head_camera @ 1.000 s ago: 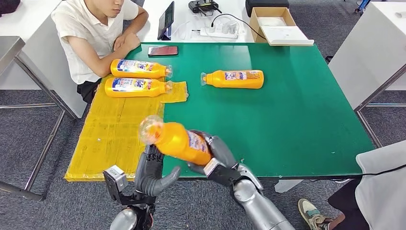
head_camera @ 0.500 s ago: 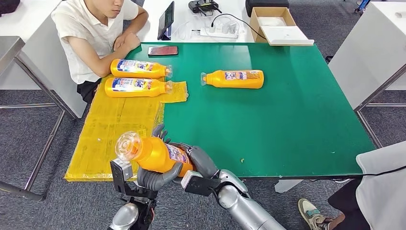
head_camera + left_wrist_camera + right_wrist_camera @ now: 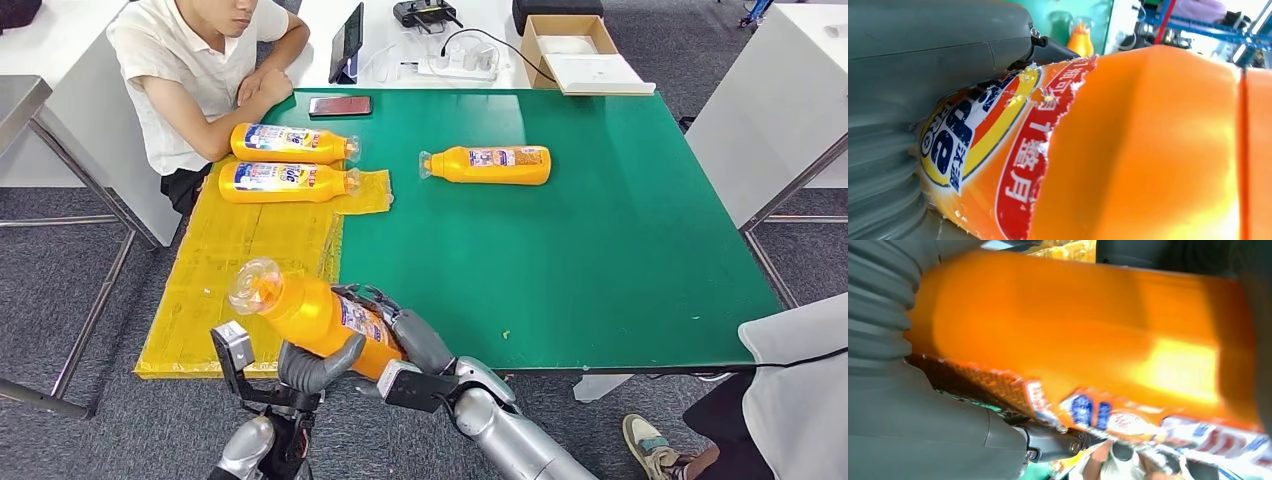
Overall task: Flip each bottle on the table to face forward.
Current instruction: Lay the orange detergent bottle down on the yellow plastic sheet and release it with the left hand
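Orange plastic bottle in hand: orange plastic bottle with clear cap [image 3: 310, 312], held in the air over the near edge of the tabletop, cap toward the robot's left, its torn label partly turned up.
Left hand: left hand [image 3: 315, 366] cups the bottle from below, fingers [image 3: 938, 50] wrapped on the labelled side.
Right hand: right hand [image 3: 405, 335] is letting go of the base end, fingers opening around the body.
Step in hand: mid-handover, from the right hand to the left.
Next move: let go with the right hand, then hold the bottle upright over the yellow mat [image 3: 230, 270] with the left.
Other bottles: two labelled orange bottles [image 3: 285, 163] lie side by side on the mat's far end; a third orange bottle [image 3: 487, 165] lies alone on the green tabletop [image 3: 600, 250].
Edges: the bottle hangs by the mat's near edge; set it well inward.
Open room: bare mat ahead, near bare green to the right.
Nearby: a seated person's forearm [image 3: 230, 100] rests at the far left corner.
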Controlling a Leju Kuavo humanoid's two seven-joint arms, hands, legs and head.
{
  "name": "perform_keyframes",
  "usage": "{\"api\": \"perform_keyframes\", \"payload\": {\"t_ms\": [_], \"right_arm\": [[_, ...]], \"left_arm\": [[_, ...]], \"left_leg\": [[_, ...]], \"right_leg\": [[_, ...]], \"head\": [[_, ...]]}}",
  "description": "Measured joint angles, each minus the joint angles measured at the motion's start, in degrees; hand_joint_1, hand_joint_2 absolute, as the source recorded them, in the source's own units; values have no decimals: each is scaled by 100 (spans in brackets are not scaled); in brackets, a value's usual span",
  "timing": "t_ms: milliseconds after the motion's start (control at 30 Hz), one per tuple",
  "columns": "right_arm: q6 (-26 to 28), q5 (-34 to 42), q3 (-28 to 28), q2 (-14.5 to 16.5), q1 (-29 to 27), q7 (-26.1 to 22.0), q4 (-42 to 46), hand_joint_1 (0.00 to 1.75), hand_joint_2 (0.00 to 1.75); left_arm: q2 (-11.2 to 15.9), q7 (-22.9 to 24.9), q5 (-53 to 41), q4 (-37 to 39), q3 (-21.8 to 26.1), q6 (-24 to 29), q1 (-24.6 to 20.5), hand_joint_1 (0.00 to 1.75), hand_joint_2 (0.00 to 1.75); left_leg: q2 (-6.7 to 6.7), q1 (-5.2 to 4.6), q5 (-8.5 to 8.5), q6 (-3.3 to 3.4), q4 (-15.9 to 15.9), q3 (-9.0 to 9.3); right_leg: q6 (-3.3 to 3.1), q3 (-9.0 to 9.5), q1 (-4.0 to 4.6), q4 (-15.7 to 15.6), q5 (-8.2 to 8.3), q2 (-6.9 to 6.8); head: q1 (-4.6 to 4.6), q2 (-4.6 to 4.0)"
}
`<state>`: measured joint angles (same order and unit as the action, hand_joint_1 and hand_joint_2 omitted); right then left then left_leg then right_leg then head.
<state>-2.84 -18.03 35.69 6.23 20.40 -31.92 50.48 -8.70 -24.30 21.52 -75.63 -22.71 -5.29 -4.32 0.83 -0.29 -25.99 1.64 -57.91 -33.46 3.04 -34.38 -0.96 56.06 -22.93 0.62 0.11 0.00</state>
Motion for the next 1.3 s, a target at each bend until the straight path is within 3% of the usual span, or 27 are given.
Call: {"api": "perform_keyframes", "payload": {"t_ms": [167, 300, 367, 467, 600, 767, 833, 1033, 1300], "right_arm": [[-72, 131, -5, 3, -26, -174, 1, 0, 0], [290, 280, -129, 32, -233, -250, 160, 0, 0], [644, 298, -265, 37, -447, -273, 341, 0, 0], [1413, 246, -588, 28, -860, -473, 816, 0, 0], [2030, 213, -1004, -12, -1264, -605, 1401, 0, 0], [3483, 495, -1539, 4, -1755, -627, 2315, 0, 0], [3785, 584, -1750, -14, -1895, -627, 2677, 0, 0], [3896, 825, -2255, -22, -2054, -627, 3346, 0, 0], [3888, 878, -2487, -20, -2084, -627, 3596, 0, 0]], "left_arm": [[37, -110, 126, 0, 171, -498, 53, 175, 175], [37, -28, 75, 1, 302, -507, 82, 175, 175], [38, 117, -107, 10, 380, -129, 82, 175, 175], [63, 179, -650, 87, 594, 961, 61, 175, 175], [151, 127, -1018, 197, 903, 1701, -14, 175, 175], [213, -107, -1481, 269, 1337, 3212, -124, 175, 175], [262, -168, -1575, 298, 1572, 3559, -192, 175, 175], [336, -593, -2919, 474, 1998, 4442, -419, 175, 175], [341, -679, -3380, 637, 2225, 4540, -538, 175, 175]], "left_leg": [[0, 0, 0, 0, 0, 0], [1, 0, 0, 0, 0, 0], [3, 0, -1, 0, 0, -2], [0, 0, -1, -1, 0, -5], [2, 0, -1, -1, 0, -7], [1, 1, -1, -1, 0, -8], [1, 1, -1, -1, 0, -9], [2, 0, 0, 0, 0, -8], [-5, 0, 0, 0, 0, -7]], "right_leg": [[0, -1, 0, 0, 0, 0], [0, -2, 1, 0, -1, -1], [0, -4, 0, -1, -1, -2], [-1, -8, 0, -1, -1, 0], [-1, -10, 0, -1, -1, -2], [-1, -10, 0, 0, 0, -1], [-1, -11, 0, 0, -1, -1], [-1, -10, 0, 0, 0, -1], [-1, -11, 0, 0, 0, 0]], "head": [[-1, 0], [1, -1], [0, 0], [0, -1], [-1, -1], [1, -1], [1, 0], [2, 0], [1, -1]]}}
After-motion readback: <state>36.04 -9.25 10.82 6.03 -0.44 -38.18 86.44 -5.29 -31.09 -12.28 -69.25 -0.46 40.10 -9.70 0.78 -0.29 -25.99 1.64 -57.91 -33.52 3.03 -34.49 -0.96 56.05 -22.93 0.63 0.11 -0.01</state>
